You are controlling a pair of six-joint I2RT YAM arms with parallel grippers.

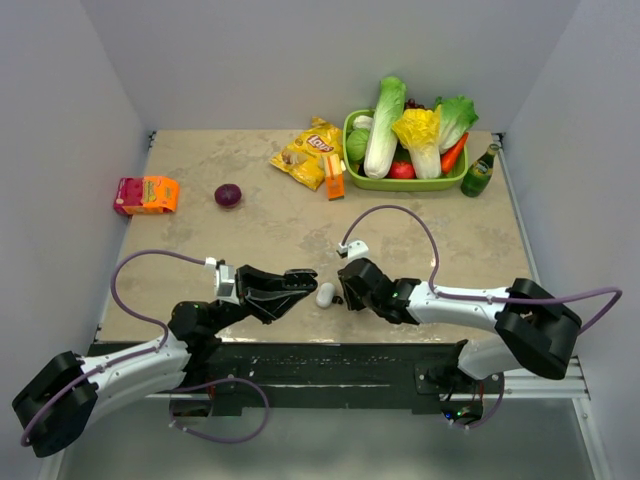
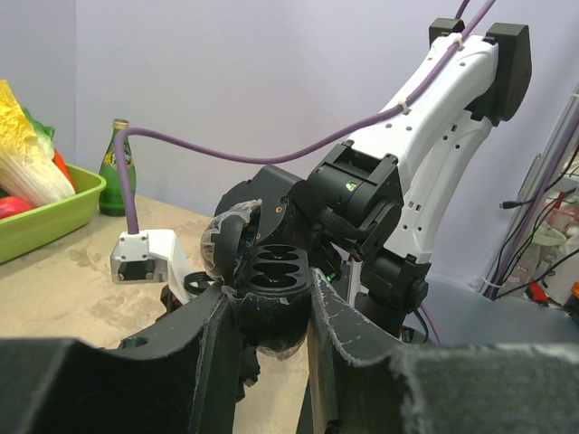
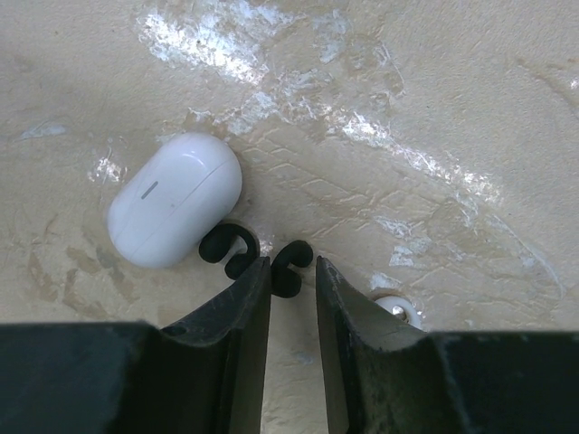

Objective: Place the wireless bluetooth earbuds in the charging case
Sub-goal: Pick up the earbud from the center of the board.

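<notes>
The left gripper (image 2: 270, 291) is clamping the black charging case (image 2: 276, 271) between its fingers. The lid (image 2: 231, 242) is standing open and both wells are showing empty. The right gripper (image 3: 292, 268) is pointing down at the table (image 3: 434, 136) with its jaws narrowly apart. One black earbud (image 3: 289, 262) is lying at the fingertips, partly inside the gap; whether it is being pinched cannot be told. The second black earbud (image 3: 228, 250) is lying at 9 o'clock from the first, just beside the closed white charging case (image 3: 175, 201) at 10 o'clock. A white earbud (image 3: 395, 309) is showing at 4 o'clock, partly hidden behind a finger.
</notes>
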